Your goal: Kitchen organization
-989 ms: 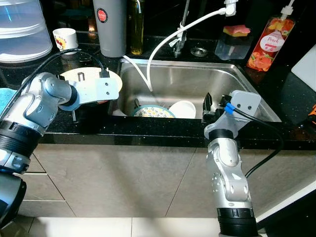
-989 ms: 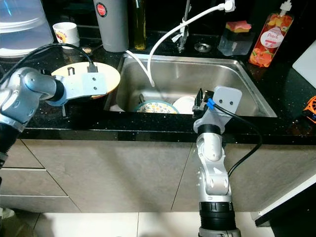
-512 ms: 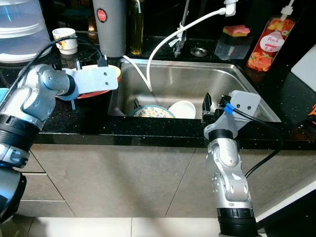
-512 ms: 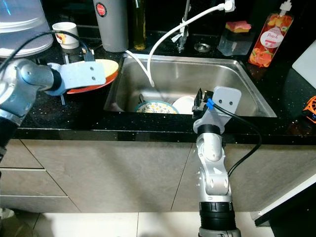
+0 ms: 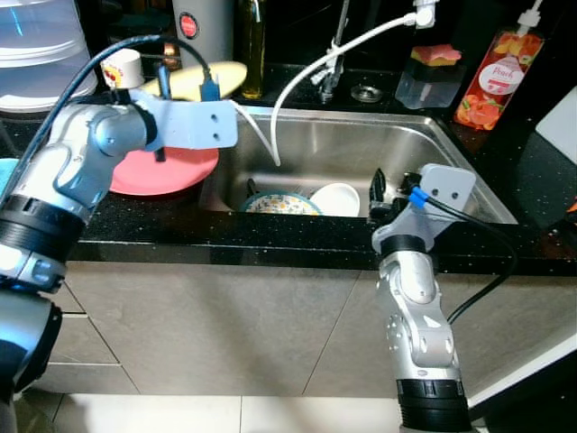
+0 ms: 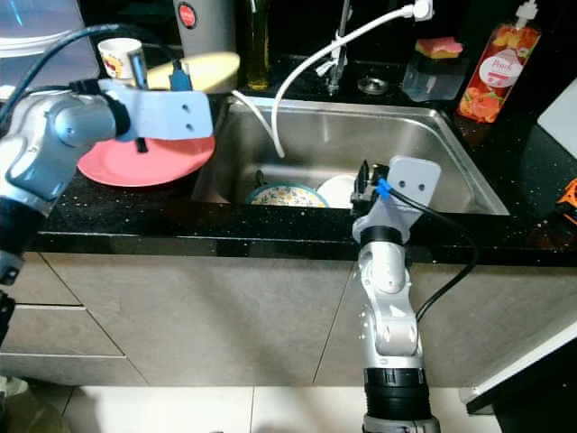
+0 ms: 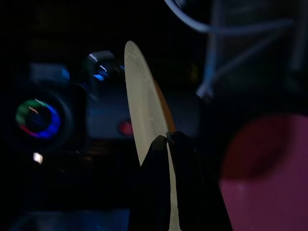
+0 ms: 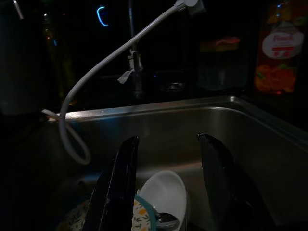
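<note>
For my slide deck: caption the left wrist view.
Left end effector grips a cream plate edge-on, red plate beside it.

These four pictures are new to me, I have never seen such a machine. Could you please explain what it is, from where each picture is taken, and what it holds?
This is a humanoid robot standing at a kitchen sink. The two bright pictures come from the two eyes of a camera on its head, looking down. The two dark ones come from cameras on its wrists, each looking along that arm's black fingers.

The left end effector is shut on the rim of a pale yellow plate, held in the air above the black counter. A pink plate lies on that counter below it. The right end effector is open at the sink's front edge. In the sink lie a patterned plate and a white bowl. Behind stand a soap bottle and a cup.
</note>
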`<state>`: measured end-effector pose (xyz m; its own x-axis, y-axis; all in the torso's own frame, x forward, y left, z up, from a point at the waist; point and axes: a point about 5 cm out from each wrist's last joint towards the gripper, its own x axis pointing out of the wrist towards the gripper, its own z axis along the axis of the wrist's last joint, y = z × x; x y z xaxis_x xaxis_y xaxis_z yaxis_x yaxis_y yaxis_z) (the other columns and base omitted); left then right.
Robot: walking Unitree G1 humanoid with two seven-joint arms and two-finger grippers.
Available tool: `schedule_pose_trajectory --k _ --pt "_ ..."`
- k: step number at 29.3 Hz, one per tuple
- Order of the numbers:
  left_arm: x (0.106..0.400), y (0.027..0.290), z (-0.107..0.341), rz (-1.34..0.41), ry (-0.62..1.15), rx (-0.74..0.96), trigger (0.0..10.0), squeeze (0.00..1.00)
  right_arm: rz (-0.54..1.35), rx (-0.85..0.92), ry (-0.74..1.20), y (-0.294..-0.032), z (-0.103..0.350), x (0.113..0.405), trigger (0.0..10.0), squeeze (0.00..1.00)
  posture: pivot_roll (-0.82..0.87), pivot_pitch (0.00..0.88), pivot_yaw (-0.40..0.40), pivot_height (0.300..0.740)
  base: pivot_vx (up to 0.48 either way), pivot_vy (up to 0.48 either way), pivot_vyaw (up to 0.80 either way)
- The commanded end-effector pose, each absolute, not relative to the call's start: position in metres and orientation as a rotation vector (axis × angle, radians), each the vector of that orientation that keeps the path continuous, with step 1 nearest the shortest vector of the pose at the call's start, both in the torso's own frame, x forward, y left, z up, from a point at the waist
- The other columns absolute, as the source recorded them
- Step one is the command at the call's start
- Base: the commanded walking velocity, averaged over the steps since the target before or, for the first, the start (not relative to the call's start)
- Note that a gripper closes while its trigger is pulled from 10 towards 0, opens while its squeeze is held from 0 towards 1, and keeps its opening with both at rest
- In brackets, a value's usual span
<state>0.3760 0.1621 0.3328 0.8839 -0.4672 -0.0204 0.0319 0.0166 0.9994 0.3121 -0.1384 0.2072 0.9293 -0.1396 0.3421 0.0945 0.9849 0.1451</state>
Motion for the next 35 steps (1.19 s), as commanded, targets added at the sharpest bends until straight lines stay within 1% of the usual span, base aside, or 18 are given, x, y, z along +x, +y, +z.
schedule_pose_trajectory --k 1,2,3,8,12,13,14,16,19,20,21,23,25,26,28,31,32,35 --pt "0.37 0.139 0.338 -0.466 -0.499 1.525 10.0 0.0 -0.113 0.128 -0.349 -0.137 0.207 0.314 10.0 0.0 0.25 0.034 -0.046 0.74 0.0 0.0 0.0" --pt "0.366 0.131 0.337 -0.51 -0.54 1.494 10.0 0.0 -0.113 0.129 -0.349 -0.137 0.207 0.315 10.0 0.0 0.25 0.034 -0.046 0.74 0.0 0.0 0.0" --pt "0.366 0.131 0.337 -0.51 -0.54 1.494 10.0 0.0 -0.113 0.129 -0.349 -0.137 0.207 0.315 10.0 0.0 0.25 0.034 -0.046 0.74 0.0 0.0 0.0" --pt "0.346 0.089 0.312 -0.815 -0.627 1.29 10.0 0.0 -0.114 0.132 -0.352 -0.136 0.208 0.315 10.0 0.0 0.25 0.033 -0.044 0.74 0.0 0.0 0.0" --pt "0.343 0.081 0.302 -0.889 -0.615 1.248 10.0 0.0 -0.115 0.13 -0.352 -0.136 0.208 0.315 10.0 0.0 0.25 0.033 -0.043 0.74 0.0 0.0 0.0" --pt "0.339 0.074 0.288 -0.966 -0.572 1.201 10.0 0.0 -0.118 0.13 -0.355 -0.137 0.208 0.314 10.0 0.0 0.25 0.032 -0.039 0.74 0.0 0.0 0.0" --pt "0.339 0.074 0.288 -0.966 -0.572 1.201 10.0 0.0 -0.118 0.13 -0.355 -0.137 0.208 0.314 10.0 0.0 0.25 0.032 -0.039 0.74 0.0 0.0 0.0" --pt "0.336 0.069 0.27 -1.042 -0.513 1.151 10.0 0.0 -0.121 0.133 -0.36 -0.137 0.21 0.314 10.0 0.0 0.25 0.033 -0.037 0.74 0.0 0.0 0.0" --pt "0.336 0.069 0.264 -1.053 -0.474 1.132 10.0 0.0 -0.121 0.134 -0.363 -0.137 0.211 0.314 10.0 0.0 0.25 0.033 -0.037 0.74 0.0 0.0 0.0" --pt "0.343 0.074 0.262 -1.025 -0.419 1.131 10.0 0.0 -0.118 0.136 -0.367 -0.136 0.212 0.314 10.0 0.0 0.25 0.033 -0.038 0.74 0.0 0.0 0.0" --pt "0.343 0.074 0.262 -1.025 -0.419 1.131 10.0 0.0 -0.118 0.136 -0.367 -0.136 0.212 0.314 10.0 0.0 0.25 0.033 -0.038 0.74 0.0 0.0 0.0" --pt "0.358 0.087 0.262 -0.937 -0.333 1.112 10.0 0.0 -0.112 0.137 -0.375 -0.136 0.214 0.314 10.0 0.0 0.26 0.031 -0.035 0.74 0.0 0.0 0.0" --pt "0.361 0.089 0.263 -0.919 -0.32 1.096 10.0 0.0 -0.112 0.137 -0.376 -0.136 0.214 0.314 10.0 0.0 0.26 0.031 -0.035 0.74 0.0 0.0 0.0" --pt "0.363 0.091 0.264 -0.901 -0.317 1.073 10.0 1.0 -0.112 0.138 -0.378 -0.136 0.215 0.314 10.0 0.0 0.26 0.031 -0.035 0.74 0.0 0.0 0.0" --pt "0.365 0.091 0.266 -0.89 -0.32 1.047 10.0 1.0 -0.113 0.139 -0.38 -0.136 0.216 0.314 10.0 0.0 0.26 0.031 -0.035 0.74 0.0 0.0 0.0" --pt "0.363 0.083 0.287 -0.804 -0.484 0.999 10.0 1.0 -0.109 0.142 -0.384 -0.135 0.217 0.314 10.0 0.0 0.26 0.032 -0.037 0.74 0.0 0.0 0.0" --pt "0.362 0.082 0.293 -0.781 -0.531 0.995 10.0 0.0 -0.107 0.142 -0.384 -0.135 0.217 0.314 10.0 0.0 0.26 0.032 -0.037 0.74 0.0 0.0 0.0" --pt "0.362 0.08 0.302 -0.744 -0.579 0.966 10.0 0.0 -0.105 0.142 -0.383 -0.134 0.217 0.314 10.0 0.0 0.25 0.031 -0.037 0.74 0.0 0.0 0.0"
